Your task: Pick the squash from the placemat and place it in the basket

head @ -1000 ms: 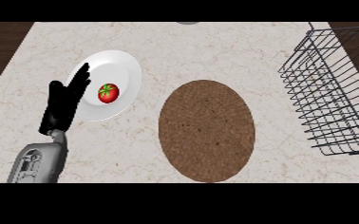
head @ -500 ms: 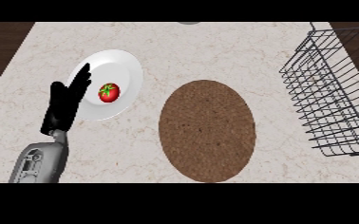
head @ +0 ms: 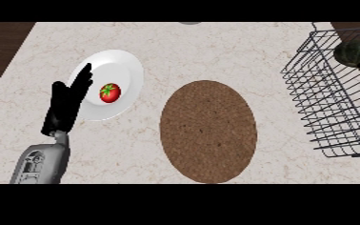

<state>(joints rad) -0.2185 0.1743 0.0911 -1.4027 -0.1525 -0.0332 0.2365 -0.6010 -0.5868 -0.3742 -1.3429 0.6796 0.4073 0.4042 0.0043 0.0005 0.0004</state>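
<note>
Speckled beige stone bench [head: 211, 47] carries an oval brown woven placemat [head: 208, 131], bare. Left hand [head: 67, 105] rests open, fingers straight, overlapping a round white plate [head: 123, 66] holding a red tomato [head: 110, 92]. Dark squash [head: 349, 52] is above the black wire basket [head: 330, 100].

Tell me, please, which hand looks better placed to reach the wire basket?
Probably the right, though it is out of view. The wire basket stands at the counter's right edge, while the left hand rests open far left by the plate with the tomato, the brown placemat between them.
</note>
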